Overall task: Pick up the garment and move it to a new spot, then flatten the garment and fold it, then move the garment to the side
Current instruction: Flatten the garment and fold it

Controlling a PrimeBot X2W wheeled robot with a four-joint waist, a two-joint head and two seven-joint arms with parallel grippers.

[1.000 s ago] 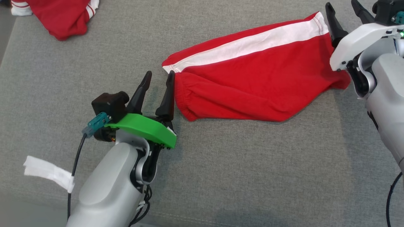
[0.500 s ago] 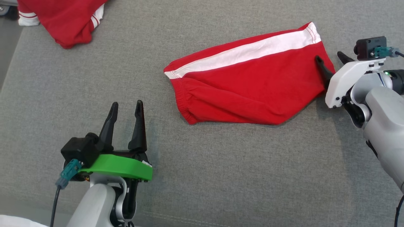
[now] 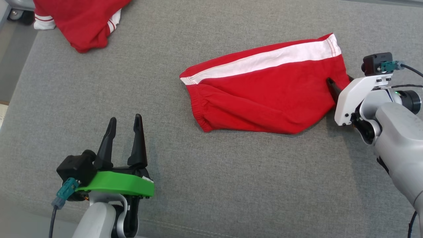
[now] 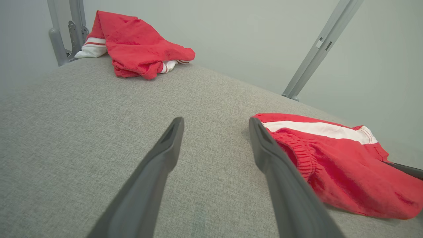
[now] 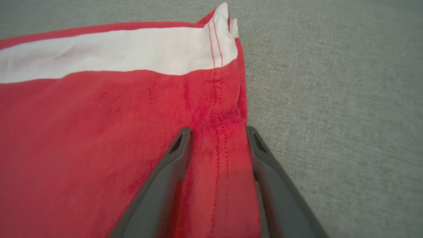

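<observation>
Right gripper [image 3: 337,82] sits at the right end of the red garment [image 3: 264,96]. Its jaws are apart and straddle the stitched leg hem [image 5: 219,109]: one finger lies on top of the red cloth, the other at the hem's outer edge against the grey padded surface [image 3: 231,185]. Cloth lies flat between the fingers, not pinched yet, so nothing is held. The garment lies toward the far right of the surface. Its long axis runs left-right, with the white stripe along the far side and the elastic waistband [image 3: 198,109] at the left end. The right arm is clearly nearer, and the garment extends leftward from its fingers. Left gripper [image 3: 125,116] is wide open and empty near the front-left edge, well apart from the waistband. A second red garment [image 3: 82,23] is bunched at the far-left corner. Likely next step: close on the hem.
</observation>
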